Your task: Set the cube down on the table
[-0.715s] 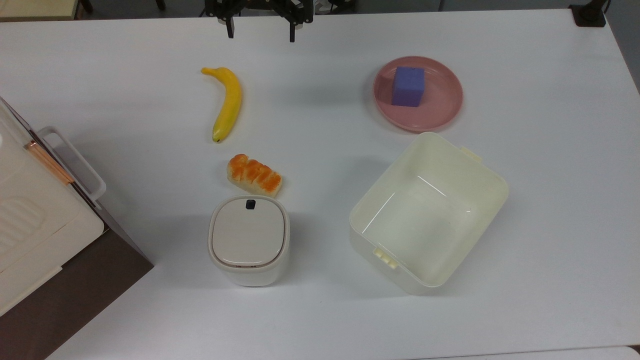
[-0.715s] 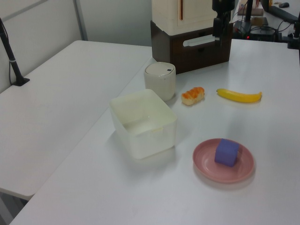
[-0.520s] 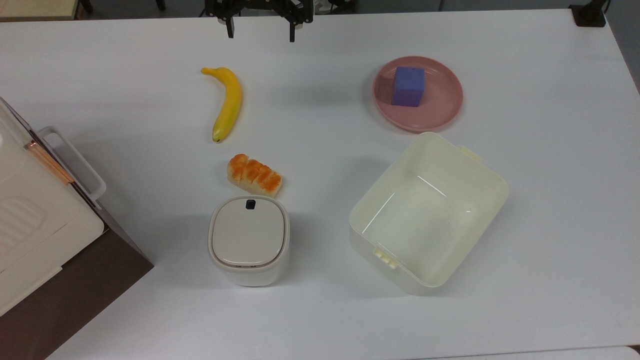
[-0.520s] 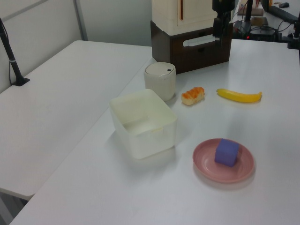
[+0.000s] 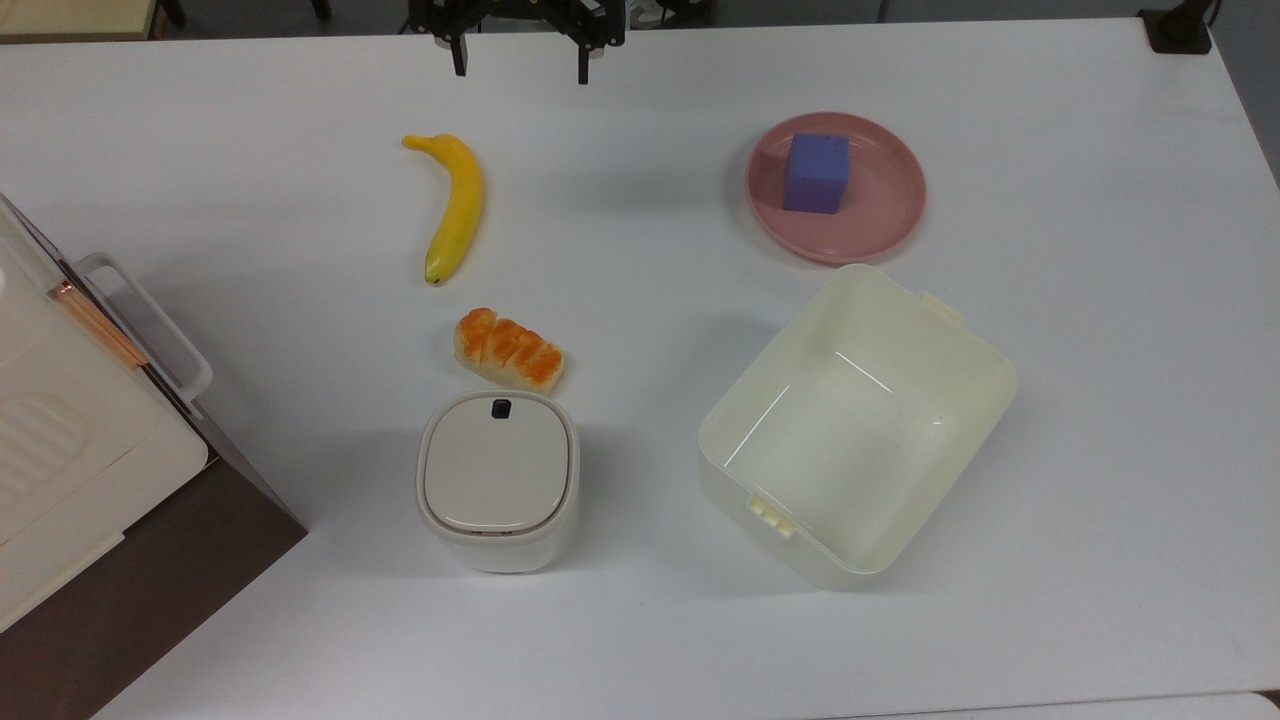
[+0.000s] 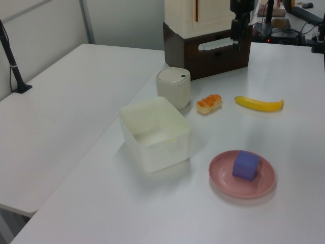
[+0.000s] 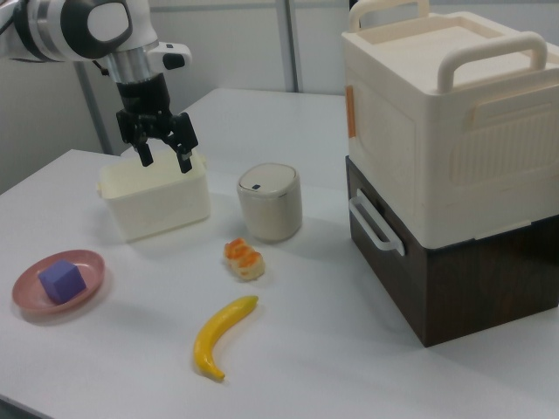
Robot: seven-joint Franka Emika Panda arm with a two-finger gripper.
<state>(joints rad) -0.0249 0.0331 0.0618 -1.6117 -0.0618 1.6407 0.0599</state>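
The blue-purple cube (image 5: 817, 172) (image 6: 246, 164) (image 7: 62, 280) rests on the pink plate (image 5: 885, 215) (image 6: 223, 173) (image 7: 26, 297), which stands on the white table (image 5: 640, 620) (image 7: 367, 367). My gripper (image 5: 521, 65) (image 7: 164, 157) hangs open and empty, high above the table at the far edge in the top view, well to the top view's left of the plate. In the left view the gripper (image 6: 237, 38) hangs at the top, in front of the stacked boxes.
A banana (image 5: 455, 205), a bread piece (image 5: 508, 350), a lidded white canister (image 5: 497, 478) and an open cream tub (image 5: 855, 425) stand on the table. Stacked cream and brown boxes (image 5: 90, 480) (image 7: 454, 166) fill the top view's left edge.
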